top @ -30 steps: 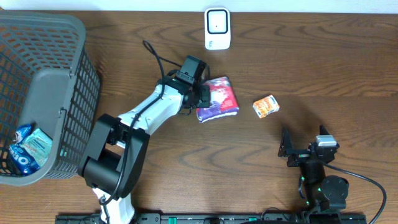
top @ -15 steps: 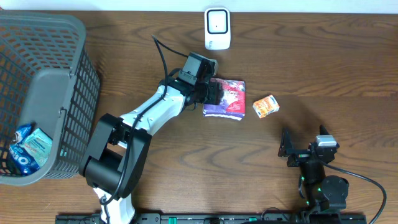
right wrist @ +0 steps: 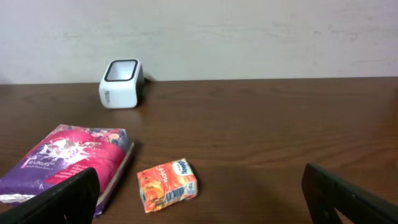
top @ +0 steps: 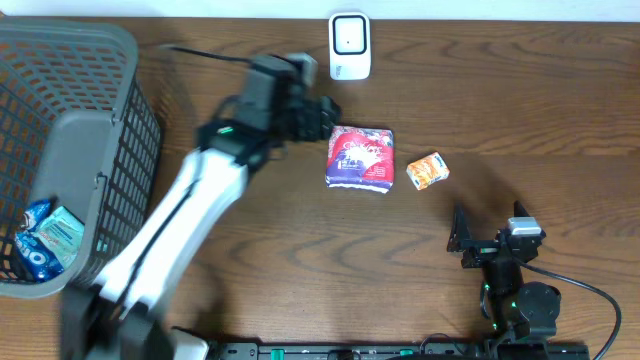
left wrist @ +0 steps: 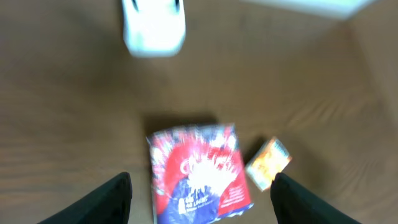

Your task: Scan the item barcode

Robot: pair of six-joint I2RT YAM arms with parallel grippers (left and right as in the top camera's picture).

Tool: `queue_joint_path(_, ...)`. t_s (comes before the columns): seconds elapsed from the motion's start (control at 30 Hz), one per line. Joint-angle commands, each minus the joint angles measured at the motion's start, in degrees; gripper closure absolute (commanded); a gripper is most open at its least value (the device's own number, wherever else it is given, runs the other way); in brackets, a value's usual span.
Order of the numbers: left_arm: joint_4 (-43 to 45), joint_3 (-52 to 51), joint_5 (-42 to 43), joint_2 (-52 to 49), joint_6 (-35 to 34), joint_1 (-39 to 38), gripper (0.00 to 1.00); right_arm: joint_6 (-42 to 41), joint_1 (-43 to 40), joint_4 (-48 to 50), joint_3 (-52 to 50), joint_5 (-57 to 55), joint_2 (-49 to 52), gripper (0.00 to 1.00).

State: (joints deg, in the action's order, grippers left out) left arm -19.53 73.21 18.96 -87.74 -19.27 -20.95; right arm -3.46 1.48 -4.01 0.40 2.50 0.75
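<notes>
Since a second ago, the left gripper (top: pixel 325 118) has let go of the purple and pink liner packet (top: pixel 360 158) and pulled back and up, now hanging just in front of the scanner (top: pixel 350 45) and to its basket side. Its fingers are spread, with nothing between them. The packet, skewed a second ago, now lies flat and square on the counter (top: pixel 520 100), in front of the scanner and well short of it, printed face up. No barcode shows on that face. The small orange carton (top: pixel 427 171) lies just beside the packet, farther from the scanner. The right gripper (right wrist: pixel 200 208) rests far in front of the scanner, jaws wide and empty. By my reading, the packet has only been repositioned. Presenting a barcode to the scanner looks undone, and the carton seems untouched.
</notes>
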Motion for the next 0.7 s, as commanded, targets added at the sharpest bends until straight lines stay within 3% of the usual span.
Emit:
queue_joint_path(0.0, -2.01, 2.14, -7.48, 10.19, -0.26, 6.08, 0.18, -0.76, 0.35, -0.24, -0.09, -0.52, -0.11, 0.01)
queue_joint_path(0.13, -4.76, 2.14, -20.26, 18.08, -0.09, 15.67, 0.15, -0.76, 0.35, -0.24, -0.09, -0.52, -0.11, 0.01)
queue_joint_path(0.23, -7.61, 2.14, -24.20, 21.70, -2.34, 24.94, 0.15, -0.76, 0.35, -0.24, -0.09, -0.52, -0.11, 0.01)
queue_joint_path(0.33, -9.84, 2.14, -24.15, 22.93, -6.84, 34.40, 0.15, -0.76, 0.35, -0.24, -0.09, -0.52, -0.11, 0.01)
queue_joint_path(0.47, -10.01, 2.14, -23.65, 20.55, -6.99, 44.28, 0.15, -0.76, 0.35, -0.24, -0.09, -0.52, -0.11, 0.01)
queue_joint_path(0.67, -13.53, 2.14, -14.32, 10.75, -6.99, 53.59, 0.15, -0.76, 0.35, -0.24, -0.09, -0.52, -0.11, 0.01)
